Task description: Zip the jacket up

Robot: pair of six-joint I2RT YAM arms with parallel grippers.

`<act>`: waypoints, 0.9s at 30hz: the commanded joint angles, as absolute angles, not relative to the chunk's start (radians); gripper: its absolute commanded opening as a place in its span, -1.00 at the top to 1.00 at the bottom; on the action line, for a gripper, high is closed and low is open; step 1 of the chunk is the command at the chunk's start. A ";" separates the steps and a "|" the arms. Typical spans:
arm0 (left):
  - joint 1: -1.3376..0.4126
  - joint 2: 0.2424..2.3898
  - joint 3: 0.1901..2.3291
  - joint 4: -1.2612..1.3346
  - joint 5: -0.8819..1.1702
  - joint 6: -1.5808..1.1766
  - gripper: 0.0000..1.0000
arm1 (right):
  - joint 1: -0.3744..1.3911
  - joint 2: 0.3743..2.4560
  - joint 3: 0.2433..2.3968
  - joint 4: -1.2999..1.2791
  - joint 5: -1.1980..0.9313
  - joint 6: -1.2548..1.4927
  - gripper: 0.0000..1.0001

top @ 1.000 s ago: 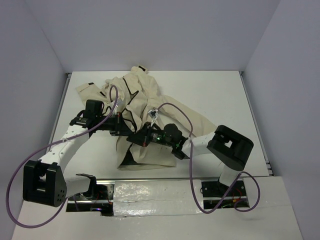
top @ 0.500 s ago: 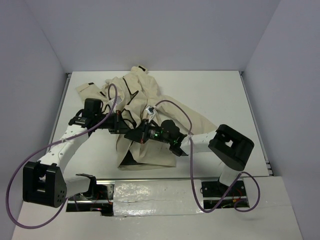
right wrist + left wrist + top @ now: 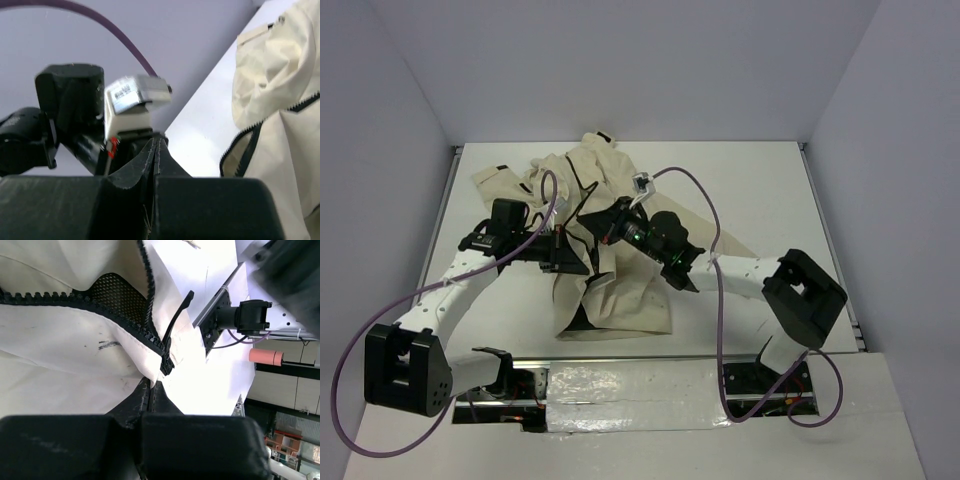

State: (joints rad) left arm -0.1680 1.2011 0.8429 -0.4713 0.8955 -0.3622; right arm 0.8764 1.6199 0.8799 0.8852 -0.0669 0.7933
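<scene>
- One jacket (image 3: 620, 290), cream and crumpled; one white table (image 3: 760, 180) lies under the jacket.
- One zipper on the jacket's front: two rows of teeth part beyond the slider (image 3: 166, 363), and the pull (image 3: 178, 312) sticks out free.
- Two grippers: the left gripper (image 3: 152, 390) is clenched on the jacket's edge just below the slider. The right gripper (image 3: 156, 145) is closed with nothing visible in it and hangs above the jacket's middle.
- Two purple cables (image 3: 719, 320), one per arm, arch over the jacket; the right arm hides a part of the jacket's right half.
</scene>
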 commanded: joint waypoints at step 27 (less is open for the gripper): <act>-0.163 1.195 0.888 -0.503 0.905 -0.298 1.00 | 0.761 1.583 1.108 0.236 -0.577 0.264 -0.05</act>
State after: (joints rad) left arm -0.1669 1.2007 0.8459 -0.5022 0.8917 -0.3309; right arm 0.7506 1.5764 1.0721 0.2470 -0.5797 0.2516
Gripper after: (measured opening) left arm 0.032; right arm 0.517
